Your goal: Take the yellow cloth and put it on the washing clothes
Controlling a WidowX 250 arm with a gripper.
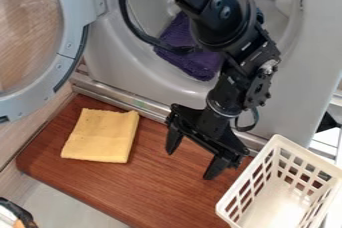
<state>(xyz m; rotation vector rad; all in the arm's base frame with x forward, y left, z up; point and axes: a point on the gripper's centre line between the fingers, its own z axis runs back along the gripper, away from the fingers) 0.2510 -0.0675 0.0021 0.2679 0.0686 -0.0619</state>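
Observation:
The black gripper (193, 163) hangs over the wooden board, right of the yellow cloth, its two fingers spread apart with nothing between them. The yellow cloth (101, 136) lies flat and folded on the left part of the board, apart from the gripper. Behind the arm, a purple cloth (182, 47) rests inside the round opening of the washing machine (110, 67); the arm covers part of it.
A white plastic basket (281, 208) stands at the lower right, close to the gripper. The machine's round door (63, 57) is swung out at the upper left. The reddish-brown board (133, 187) lies below the machine's front edge.

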